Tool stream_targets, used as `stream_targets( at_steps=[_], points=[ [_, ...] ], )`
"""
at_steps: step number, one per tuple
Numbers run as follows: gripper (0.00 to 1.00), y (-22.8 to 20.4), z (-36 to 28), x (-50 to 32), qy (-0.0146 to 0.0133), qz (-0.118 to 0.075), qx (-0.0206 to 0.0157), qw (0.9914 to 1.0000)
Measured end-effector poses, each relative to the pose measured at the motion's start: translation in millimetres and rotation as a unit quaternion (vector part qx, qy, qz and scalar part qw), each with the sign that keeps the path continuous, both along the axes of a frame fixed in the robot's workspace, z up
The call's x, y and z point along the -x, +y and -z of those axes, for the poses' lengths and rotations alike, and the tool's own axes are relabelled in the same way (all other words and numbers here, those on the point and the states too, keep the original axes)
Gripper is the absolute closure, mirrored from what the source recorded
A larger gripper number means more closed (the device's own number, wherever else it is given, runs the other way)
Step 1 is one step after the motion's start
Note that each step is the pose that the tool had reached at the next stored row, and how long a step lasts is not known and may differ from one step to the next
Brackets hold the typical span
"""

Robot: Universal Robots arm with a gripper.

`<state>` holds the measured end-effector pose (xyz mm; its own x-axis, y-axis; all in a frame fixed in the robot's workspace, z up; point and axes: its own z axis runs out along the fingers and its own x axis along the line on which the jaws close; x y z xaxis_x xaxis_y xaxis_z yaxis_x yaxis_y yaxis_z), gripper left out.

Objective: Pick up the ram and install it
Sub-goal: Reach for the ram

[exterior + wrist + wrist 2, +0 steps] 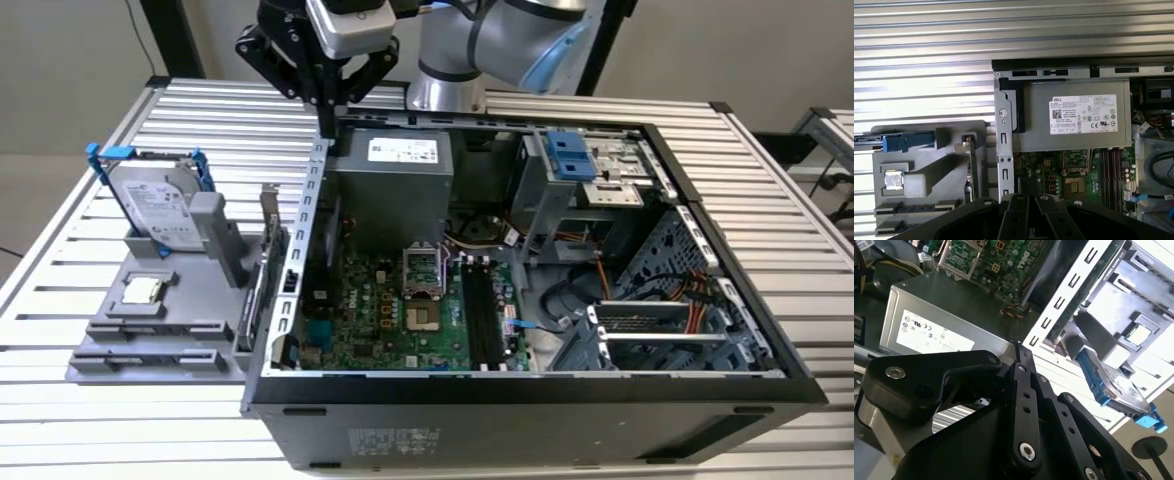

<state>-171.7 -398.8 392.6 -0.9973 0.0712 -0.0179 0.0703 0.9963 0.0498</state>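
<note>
1. The gripper [324, 120] hangs above the back corner of the open computer case [534, 385], on the exterior view's left, over the case wall beside the power supply [394, 180].
2. Its fingers are closed tip to tip with nothing between them; in both wrist views the black fingers [1021, 390] lie pressed side by side.
3. An expansion card stands on edge in the grey holder [147, 345], along the holder's side nearest the case and just beside the case's outer wall. In the first wrist view it shows edge-on as a narrow line [974, 175].
4. The gripper is apart from the ram, higher up and further toward the back of the table [787, 200].
5. The black memory slots [481, 310] lie on the green motherboard [374, 310] inside the case, next to the CPU socket [424, 270]. The ram sits outside the case, apart from them.
6. On the same holder, the silver hard drive [154, 205] with blue brackets stands tilted at the back, and the small square CPU chip [140, 290] lies flat in front of it.
7. In the second wrist view, the power supply's label [936, 337] lies beyond the fingertips.
</note>
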Motion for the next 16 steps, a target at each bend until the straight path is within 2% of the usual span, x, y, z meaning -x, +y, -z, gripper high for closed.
stream_targets(
  at_steps=[16],
  points=[
    [1.00, 0.0, 0.0, 9.3, 0.0004, 0.000, 0.0000, 1.00000]
  ],
)
